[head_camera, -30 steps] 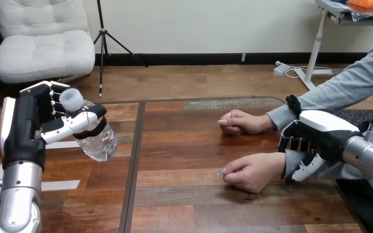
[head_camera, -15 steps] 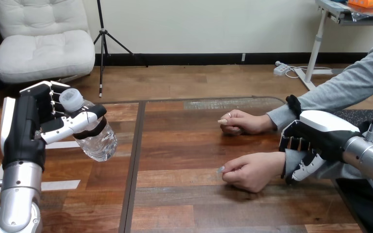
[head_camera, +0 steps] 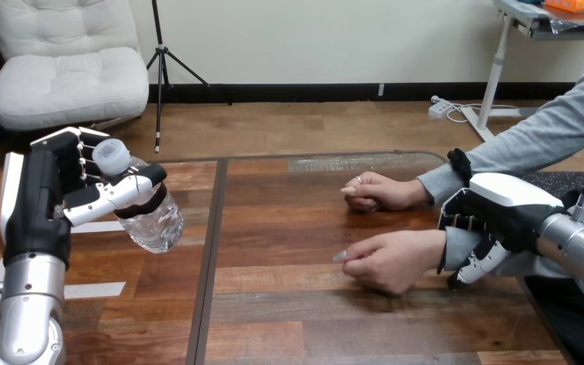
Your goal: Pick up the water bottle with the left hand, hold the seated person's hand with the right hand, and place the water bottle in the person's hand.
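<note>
Two grips, left hand [head_camera: 46, 190] clamped on water bottle [head_camera: 153, 222], right hand [head_camera: 502, 205] curled round person's wrist [head_camera: 455, 247], fingers [head_camera: 460, 223] partly hidden

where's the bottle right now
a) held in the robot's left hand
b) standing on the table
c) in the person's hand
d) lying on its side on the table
a: the left hand has its fingers and thumb curled round the bottle, which is tilted and held up off the table.
</note>
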